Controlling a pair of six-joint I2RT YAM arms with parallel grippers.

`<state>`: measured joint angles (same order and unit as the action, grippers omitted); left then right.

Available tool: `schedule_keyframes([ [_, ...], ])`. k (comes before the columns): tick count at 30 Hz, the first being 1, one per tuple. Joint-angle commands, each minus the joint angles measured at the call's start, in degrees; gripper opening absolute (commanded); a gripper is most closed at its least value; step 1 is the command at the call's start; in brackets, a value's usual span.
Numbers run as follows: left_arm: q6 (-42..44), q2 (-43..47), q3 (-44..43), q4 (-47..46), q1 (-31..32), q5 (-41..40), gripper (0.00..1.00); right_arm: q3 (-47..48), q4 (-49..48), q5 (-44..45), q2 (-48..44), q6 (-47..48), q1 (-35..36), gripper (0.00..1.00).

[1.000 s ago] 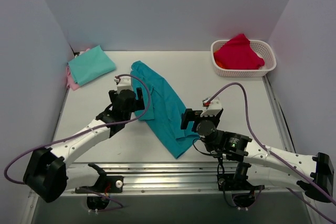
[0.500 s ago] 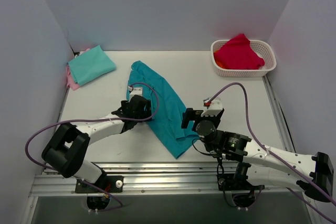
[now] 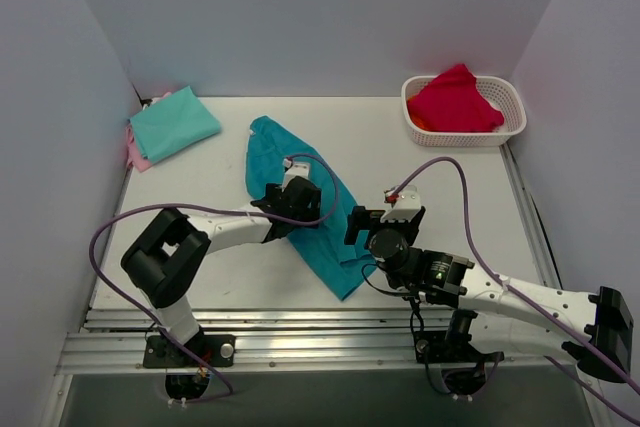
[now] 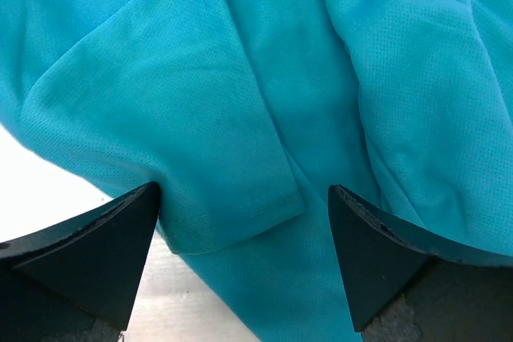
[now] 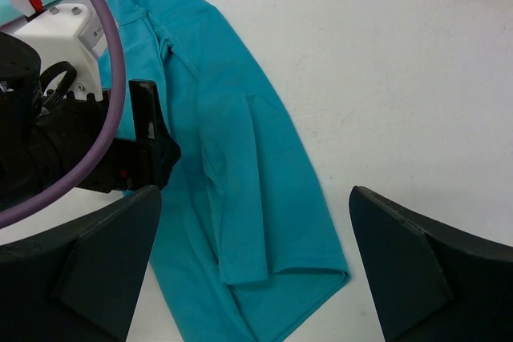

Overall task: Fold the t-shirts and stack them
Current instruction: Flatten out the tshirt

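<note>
Teal short-sleeved t-shirt of soft cloth [image 3: 335, 257] lies as a long, loosely bunched strip on the white tabletop [image 3: 430, 157]. It runs from just behind the front rail diagonally back and to the left. The left gripper [image 4: 242, 191] is low over the middle of the strip. Its black jaws are spread wide, with a sleeve hem between them, and they pinch nothing. Whether its tips touch the cloth I cannot tell. The right gripper [image 5: 255, 194] hangs by the shirt's near right edge, jaws wide apart and empty.

At the far left corner, a folded mint-green t-shirt [image 3: 175, 122] rests on a pale pink folded cloth [image 3: 138, 155], of which only an edge shows. At the far right, a white perforated plastic basket [image 3: 512, 112] holds a crumpled crimson-pink cloth [image 3: 455, 97].
</note>
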<state>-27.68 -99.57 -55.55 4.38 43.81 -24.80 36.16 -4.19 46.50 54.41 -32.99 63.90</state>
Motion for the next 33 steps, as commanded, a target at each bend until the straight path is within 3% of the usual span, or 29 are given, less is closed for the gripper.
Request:
schedule_keyframes([
  [1, 0.3, 0.6, -3.8, 4.1, 1.8, -6.1, 0.95, -0.1, -0.9, 3.0, -0.1, -0.4, 0.0, 1.00],
  [6, 0.3, 5.9, -6.9, 10.6, 5.3, -15.6, 0.95, 0.0, -1.4, 2.5, 0.6, -0.3, -0.1, 1.00],
  [13, 1.7, 10.1, -7.8, 11.4, 7.3, -17.4, 0.94, 0.2, -1.5, 2.3, 1.3, -0.4, -0.2, 1.00],
  [23, 0.4, -6.4, -12.5, 6.9, 6.6, -13.2, 0.94, 0.1, -1.4, 2.2, 1.7, -0.4, -0.4, 1.00],
  [33, 0.0, -11.9, -14.9, 3.3, 4.4, -9.7, 0.94, -0.2, -1.3, 2.0, 1.5, -0.4, -0.7, 1.00],
])
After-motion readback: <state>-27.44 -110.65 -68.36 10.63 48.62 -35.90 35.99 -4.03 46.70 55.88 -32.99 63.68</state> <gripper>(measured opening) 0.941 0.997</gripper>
